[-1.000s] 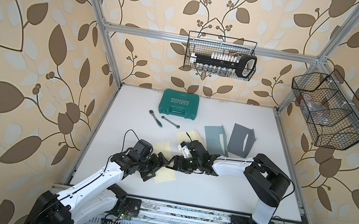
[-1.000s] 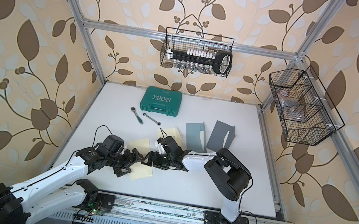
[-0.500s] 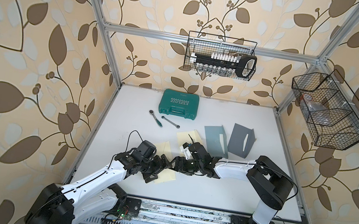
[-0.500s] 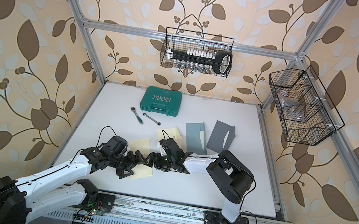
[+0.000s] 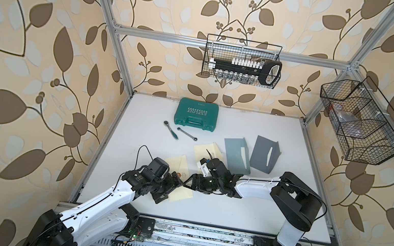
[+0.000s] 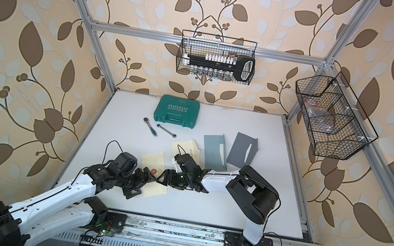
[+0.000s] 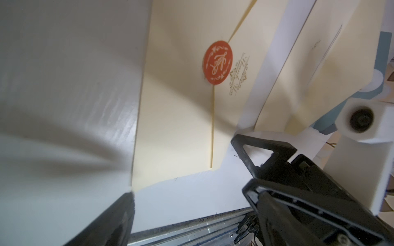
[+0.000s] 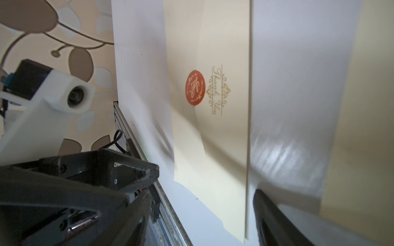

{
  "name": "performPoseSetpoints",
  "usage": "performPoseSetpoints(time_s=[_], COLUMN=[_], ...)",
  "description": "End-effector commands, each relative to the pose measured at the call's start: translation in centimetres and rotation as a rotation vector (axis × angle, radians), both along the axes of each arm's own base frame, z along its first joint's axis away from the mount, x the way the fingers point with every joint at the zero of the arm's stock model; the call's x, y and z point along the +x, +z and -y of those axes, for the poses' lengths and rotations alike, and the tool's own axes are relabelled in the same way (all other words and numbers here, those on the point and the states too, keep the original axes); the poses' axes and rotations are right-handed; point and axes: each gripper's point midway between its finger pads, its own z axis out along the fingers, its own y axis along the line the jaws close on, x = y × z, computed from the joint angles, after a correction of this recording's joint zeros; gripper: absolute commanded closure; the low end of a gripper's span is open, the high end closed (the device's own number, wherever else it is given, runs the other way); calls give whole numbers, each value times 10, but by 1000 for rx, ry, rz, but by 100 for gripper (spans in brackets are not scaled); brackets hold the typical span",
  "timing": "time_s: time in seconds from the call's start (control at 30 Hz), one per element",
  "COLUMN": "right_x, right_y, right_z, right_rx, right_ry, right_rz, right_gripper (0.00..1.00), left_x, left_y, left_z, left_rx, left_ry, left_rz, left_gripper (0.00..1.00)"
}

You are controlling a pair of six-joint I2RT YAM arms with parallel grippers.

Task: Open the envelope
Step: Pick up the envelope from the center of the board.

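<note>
With both pairs of jaws wide and empty flanking the sealed envelope (image 5: 178, 165) near the counter's (image 5: 230, 209) front edge, a pull at the flap (image 7: 181, 85) risks dragging or tearing the paper, since nothing pins it and the seal (image 7: 217, 61) holds.

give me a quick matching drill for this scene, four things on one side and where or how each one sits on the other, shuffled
Things
1. green plastic tool case
2. cream paper envelope with a round red seal
3. dark grey paper envelope
4. black wire basket holding a socket rail

States
A. hangs from the back frame bar
B. flap lifted, farthest right on the white table
C. closed, farthest back on the table
D. sealed shut, nearest the front edge

Pairs: 1-C, 2-D, 3-B, 4-A
</note>
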Motion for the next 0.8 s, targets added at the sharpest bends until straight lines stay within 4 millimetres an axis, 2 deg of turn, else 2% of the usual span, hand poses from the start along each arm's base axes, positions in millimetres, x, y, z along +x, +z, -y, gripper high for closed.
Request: performPoseSetpoints(time_s=[0.0, 0.1, 0.2, 0.37, 0.53, 0.77], right_x=[-13, -12, -10, -9, -11, -10], right_y=[-26, -24, -23, -24, -27, -30], right_z=[20, 21, 26, 27, 24, 23], right_rx=[-100, -105, -124, -131, -124, -125], right_ry=[-15, -21, -41, -47, -36, -32], right_rz=[-55, -47, -37, -45, -63, -75], right_gripper=[24, 24, 24, 26, 27, 27], left_x=[6, 5, 4, -1, -2, 2], left_y=[10, 11, 10, -1, -14, -16], left_z=[-2, -4, 3, 3, 4, 7], left_rx=[-9, -12, -51, -32, -24, -28], left_ry=[17, 32, 18, 1, 0, -16], left_rz=[64, 75, 65, 10, -22, -9], left_gripper=[8, 10, 14, 20, 21, 23])
